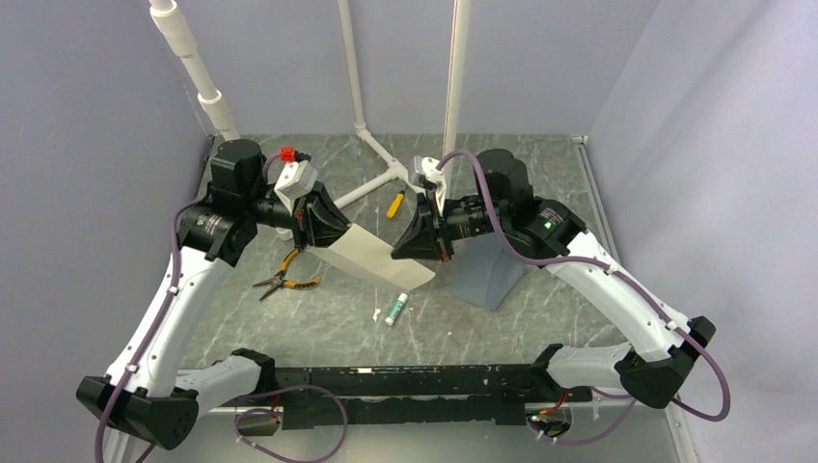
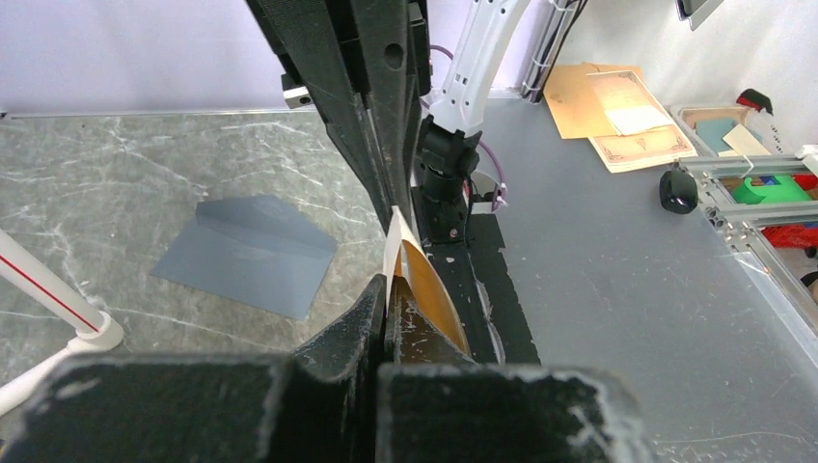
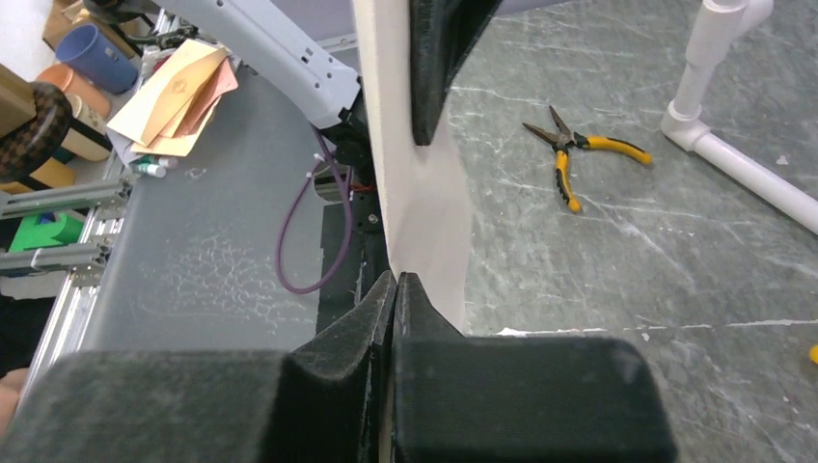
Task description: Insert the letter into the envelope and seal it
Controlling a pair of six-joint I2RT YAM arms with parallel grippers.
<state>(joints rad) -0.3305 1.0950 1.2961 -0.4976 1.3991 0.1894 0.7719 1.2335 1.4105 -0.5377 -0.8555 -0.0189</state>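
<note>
Mid-air letter (image 1: 371, 256) across the centre; pliers (image 1: 286, 280), small tube (image 1: 395, 309) below; bare tabletop (image 1: 318, 328) nearer.

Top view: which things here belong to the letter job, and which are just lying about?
Job: letter, held by left gripper and right gripper; envelope.
Lying about: pliers; yellow-handled tool; small white-green tube.
</note>
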